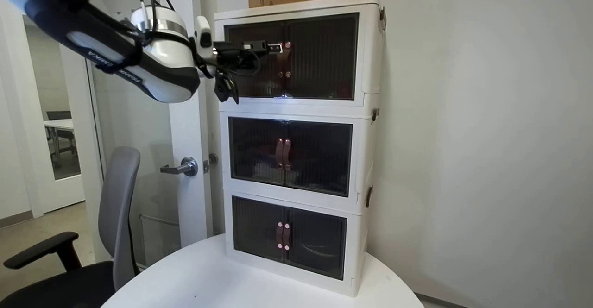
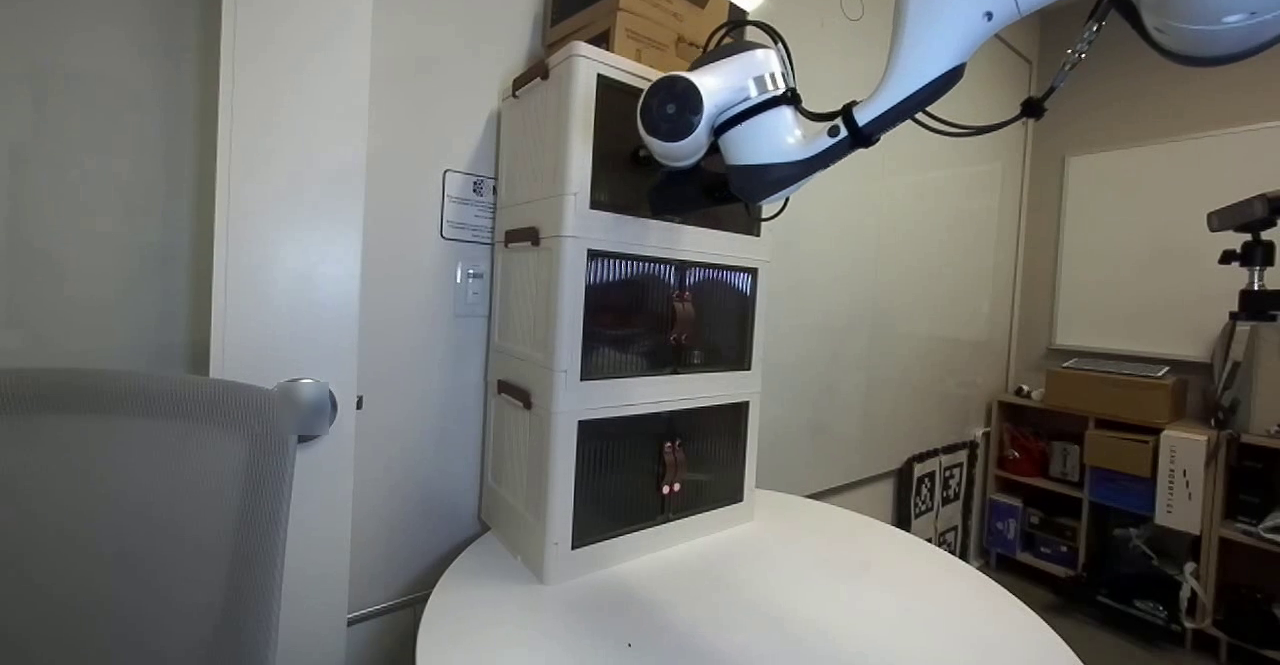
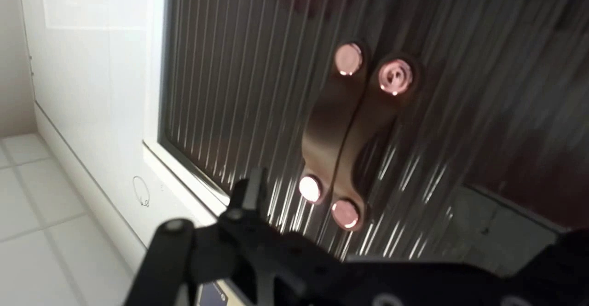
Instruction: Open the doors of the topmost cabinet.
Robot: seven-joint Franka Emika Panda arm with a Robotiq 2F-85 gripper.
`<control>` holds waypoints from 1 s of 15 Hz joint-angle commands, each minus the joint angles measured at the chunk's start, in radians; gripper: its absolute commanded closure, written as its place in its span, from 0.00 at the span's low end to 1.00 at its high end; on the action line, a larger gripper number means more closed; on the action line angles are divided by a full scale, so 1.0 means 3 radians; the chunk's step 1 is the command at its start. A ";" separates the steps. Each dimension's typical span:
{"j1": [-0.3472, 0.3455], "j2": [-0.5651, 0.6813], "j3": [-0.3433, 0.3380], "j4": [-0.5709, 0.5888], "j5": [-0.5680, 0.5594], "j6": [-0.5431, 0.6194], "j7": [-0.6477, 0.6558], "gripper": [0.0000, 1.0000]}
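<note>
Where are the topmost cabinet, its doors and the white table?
Topmost cabinet (image 1: pixel 369 53): in an exterior view, white frame.
Doors (image 3: pixel 248 76): in the wrist view, two ribbed panels.
White table (image 2: pixel 770 590): in an exterior view, round top.

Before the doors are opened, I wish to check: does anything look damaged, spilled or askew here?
Only a tiny dark speck stands out against the white table. Otherwise nothing looks odd: the topmost cabinet appears squarely stacked, its doors shut.
</note>
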 commanded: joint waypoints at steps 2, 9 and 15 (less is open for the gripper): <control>0.0052 0.0287 -0.0081 0.0340 -0.0396 -0.0452 0.0536 0.00; -0.0088 0.0074 -0.0008 -0.0039 -0.0291 -0.0618 0.0825 0.00; -0.0234 -0.0172 0.0003 -0.0411 -0.0020 -0.0170 0.0778 0.00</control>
